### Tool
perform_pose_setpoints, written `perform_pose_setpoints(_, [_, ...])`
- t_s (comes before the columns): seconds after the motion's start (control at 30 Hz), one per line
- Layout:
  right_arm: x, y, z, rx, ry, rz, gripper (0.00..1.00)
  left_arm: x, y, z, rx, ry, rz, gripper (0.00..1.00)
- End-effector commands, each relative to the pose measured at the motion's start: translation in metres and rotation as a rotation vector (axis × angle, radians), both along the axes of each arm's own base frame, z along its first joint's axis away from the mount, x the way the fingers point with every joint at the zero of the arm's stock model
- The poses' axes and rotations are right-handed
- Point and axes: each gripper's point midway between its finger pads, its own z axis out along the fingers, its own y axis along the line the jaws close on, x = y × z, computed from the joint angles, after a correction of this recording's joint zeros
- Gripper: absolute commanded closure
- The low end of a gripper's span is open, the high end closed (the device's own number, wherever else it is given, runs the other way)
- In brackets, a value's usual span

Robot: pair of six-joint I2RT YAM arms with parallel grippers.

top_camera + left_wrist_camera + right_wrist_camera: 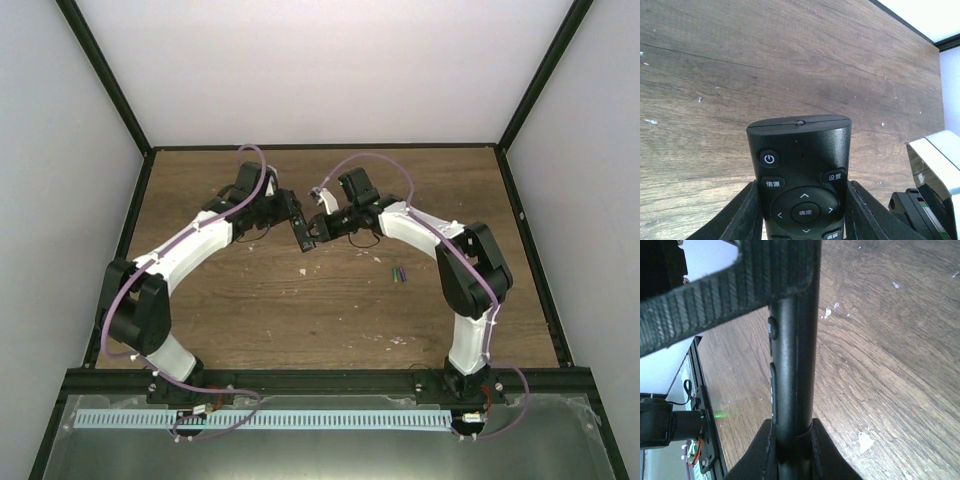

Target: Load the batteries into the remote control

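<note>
The black remote control (301, 231) is held above the wooden table between both grippers. My left gripper (290, 212) is shut on its sides; the left wrist view shows its button face (800, 165) between my fingers (747, 215). My right gripper (319, 229) is shut on the other end; the right wrist view shows the remote edge-on (792, 365), clamped at the bottom of the frame. A ribbed pad of the left gripper (740, 285) crosses above it. The green battery (394, 272) and the purple-blue battery (404, 273) lie side by side on the table, right of the grippers.
The wooden table (330, 310) has black rails along its edges and white walls around it. A metal tray with a white strip (260, 420) lies at the near edge behind the arm bases. The right arm's white link (935, 160) shows in the left wrist view.
</note>
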Motion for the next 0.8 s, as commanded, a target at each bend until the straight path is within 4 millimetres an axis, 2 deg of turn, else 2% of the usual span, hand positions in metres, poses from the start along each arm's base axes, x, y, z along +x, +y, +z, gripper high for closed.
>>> perform_pose_setpoints(0.0, [0.001,0.014,0.019,0.036,-0.046,0.042,0.96,0.007,-0.004,0.005,-0.006,-0.026,0.016,0.8])
perform_pose_setpoints(0.07, [0.002,0.012,0.017,0.025,-0.046,0.033,0.98,0.007,-0.005,0.004,-0.011,-0.023,0.015,0.6])
perform_pose_setpoints(0.17, [0.005,0.009,0.013,-0.003,-0.052,0.014,0.99,0.006,-0.005,0.004,-0.026,-0.022,0.022,0.23])
perform_pose_setpoints(0.23, [0.008,0.005,0.01,-0.032,-0.069,-0.008,0.99,0.005,-0.004,0.008,-0.044,-0.03,0.041,0.04])
perform_pose_setpoints(0.27, [0.01,0.002,0.007,-0.054,-0.077,-0.021,0.99,0.005,-0.002,0.011,-0.048,-0.035,0.053,0.01])
perform_pose_setpoints(0.33, [0.016,-0.007,0.004,-0.115,-0.112,-0.066,0.99,0.005,0.006,0.019,-0.038,-0.055,0.088,0.0])
perform_pose_setpoints(0.47, [0.03,-0.034,0.0,-0.26,-0.206,-0.166,0.99,0.007,0.029,0.048,-0.005,-0.116,0.153,0.0])
perform_pose_setpoints(0.63, [0.049,-0.073,0.013,-0.421,-0.379,-0.318,0.99,0.011,0.057,0.107,-0.039,-0.262,0.192,0.0])
perform_pose_setpoints(0.77, [0.062,-0.096,0.036,-0.566,-0.6,-0.422,0.99,0.01,0.073,0.13,-0.109,-0.271,0.23,0.03])
